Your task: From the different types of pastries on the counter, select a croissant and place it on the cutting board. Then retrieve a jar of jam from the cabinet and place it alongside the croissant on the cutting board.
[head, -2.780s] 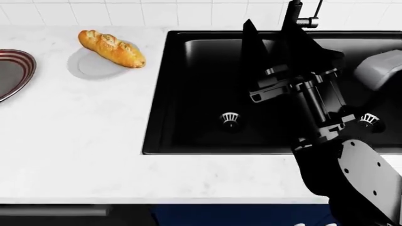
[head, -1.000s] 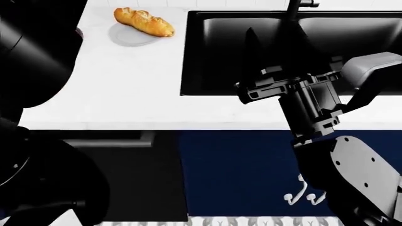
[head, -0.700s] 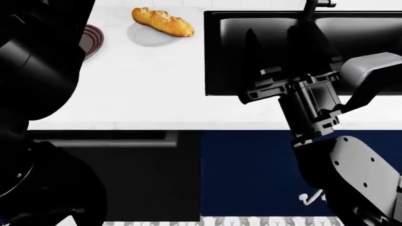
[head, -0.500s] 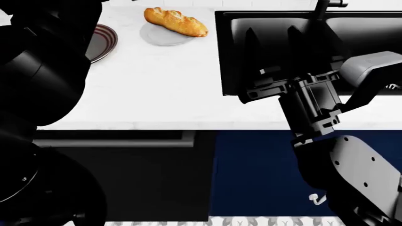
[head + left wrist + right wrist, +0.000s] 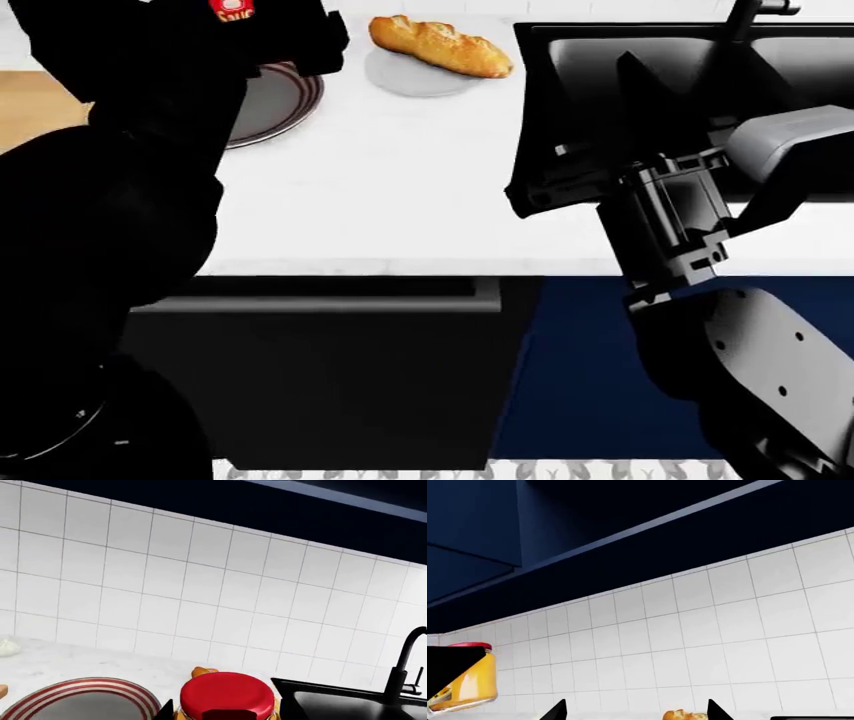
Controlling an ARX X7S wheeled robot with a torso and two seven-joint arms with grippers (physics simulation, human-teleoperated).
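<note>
One jam jar (image 5: 227,696) in the left pincer (image 5: 260,35), above the counter (image 5: 400,180) edge.

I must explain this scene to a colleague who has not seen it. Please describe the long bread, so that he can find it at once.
Start at the black sink set in the white counter. Just beside the sink's edge, on the side toward the red-ringed round plate, lies the baguette, resting partly on a small pale disc. It is the only golden-brown, scored, elongated loaf there.
</note>
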